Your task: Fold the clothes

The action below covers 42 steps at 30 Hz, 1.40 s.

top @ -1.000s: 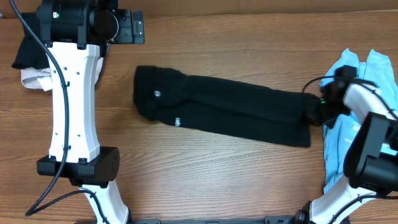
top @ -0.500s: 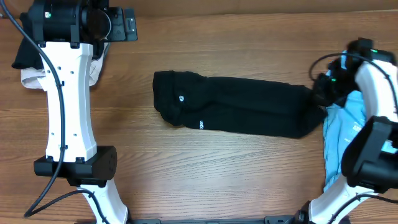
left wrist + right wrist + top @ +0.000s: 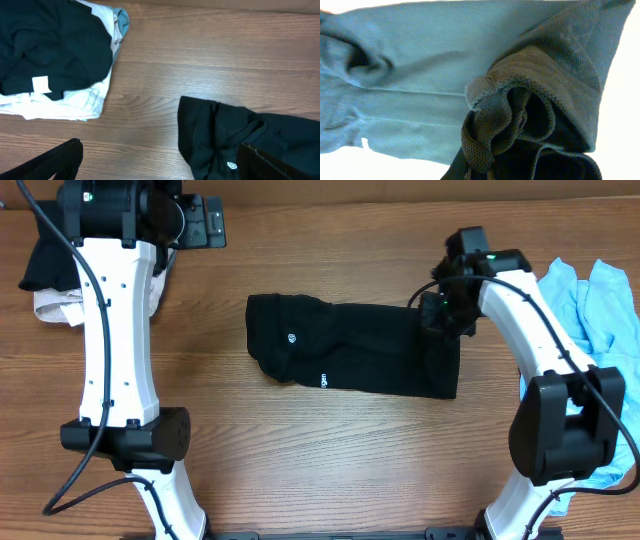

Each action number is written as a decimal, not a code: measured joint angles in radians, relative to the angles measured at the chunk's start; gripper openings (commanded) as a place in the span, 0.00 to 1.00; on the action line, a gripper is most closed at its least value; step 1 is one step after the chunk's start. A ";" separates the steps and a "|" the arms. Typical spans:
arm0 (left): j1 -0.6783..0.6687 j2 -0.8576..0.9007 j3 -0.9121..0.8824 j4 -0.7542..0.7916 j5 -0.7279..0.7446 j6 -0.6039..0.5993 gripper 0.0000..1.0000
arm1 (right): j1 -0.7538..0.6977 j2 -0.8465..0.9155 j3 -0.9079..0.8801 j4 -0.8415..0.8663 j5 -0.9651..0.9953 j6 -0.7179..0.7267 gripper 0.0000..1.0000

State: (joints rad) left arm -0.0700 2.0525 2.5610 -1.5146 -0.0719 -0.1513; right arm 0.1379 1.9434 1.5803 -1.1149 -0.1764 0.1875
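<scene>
The long black knit garment point(image 3: 345, 358) lies in the middle of the brown wooden counter point(image 3: 330, 470). Its right end is raised and bunched in the right pincer point(image 3: 440, 315), which is clenched on the cloth. The left pincer point(image 3: 160, 152) hovers released, fingers wide apart, near a black-and-white clothes pile point(image 3: 50, 60). A pale blue cloth heap point(image 3: 595, 300) lies at the counter's right edge.

overhead: bright, even, soft shadows | left wrist: sharp, even | right wrist: overexposed, background white, black garment point(image 3: 420, 75) washed grey
</scene>
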 measured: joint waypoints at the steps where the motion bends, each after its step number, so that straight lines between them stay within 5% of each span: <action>1: 0.000 0.005 0.000 -0.003 0.000 0.000 1.00 | 0.010 0.000 0.000 0.011 0.001 0.006 0.04; 15: 0.000 0.023 -0.002 -0.016 0.001 0.000 1.00 | 0.089 0.000 0.000 0.072 0.000 0.047 0.04; 18: 0.000 0.025 -0.002 -0.016 0.006 0.000 1.00 | 0.109 0.000 0.000 0.076 -0.002 0.055 0.45; 21: 0.000 0.026 -0.002 -0.020 0.008 0.000 1.00 | 0.129 0.000 0.000 0.071 -0.008 0.052 0.55; 36: 0.000 0.026 -0.002 -0.017 0.008 0.000 1.00 | 0.027 -0.001 -0.004 0.015 -0.067 0.021 0.51; 38: 0.000 0.026 -0.002 -0.013 0.008 0.000 1.00 | 0.025 -0.001 -0.047 0.086 -0.064 0.014 0.46; 42: 0.000 0.026 -0.002 -0.011 0.008 0.000 1.00 | 0.040 -0.001 -0.158 0.229 -0.061 0.000 0.15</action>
State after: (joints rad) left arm -0.0700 2.0781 2.5591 -1.5253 -0.0635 -0.1516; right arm 0.1780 1.9423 1.4220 -0.8856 -0.2375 0.1871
